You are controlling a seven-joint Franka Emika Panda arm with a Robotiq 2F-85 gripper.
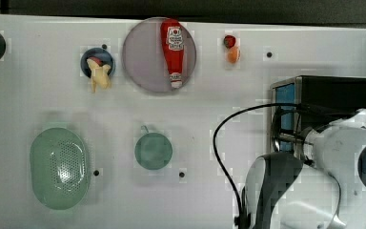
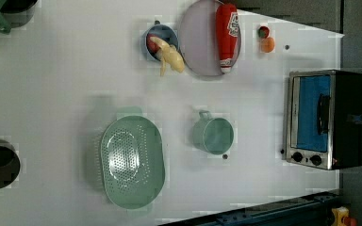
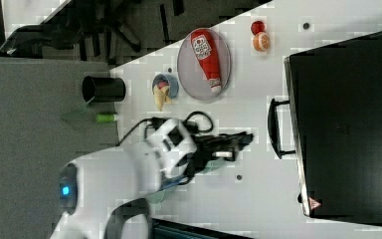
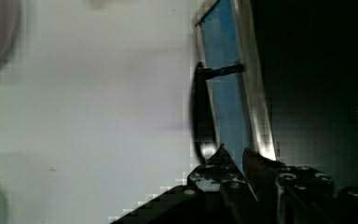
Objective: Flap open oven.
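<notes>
1. Oven (image 2: 327, 120): black box-shaped toaster oven with a silver front frame, standing on the white table (image 2: 75, 94) at the left view's right edge. Door shut.
2. Door (image 2: 313, 113): blue-tinted pane; likely rigid and hinged along one long edge, so it should swing rather than lift. The glass is probably slick and breakable, so avoid pressing on it.
3. Handle (image 3: 273, 128): dark bar standing off the door on two posts, with a gap behind it. Judged the best place to hook or pinch: stiff and narrow enough for the fingers.
4. Knobs (image 2: 306, 158): black, at one end of the front; not a hold.
5. Gripper (image 4: 235, 156): nearly closed with a small gap, holding nothing, tips beside the handle's end at the door frame.
6. Handling: the body looks heavy enough to stay put under a gentle pull, though a hard tug could slide it.
</notes>
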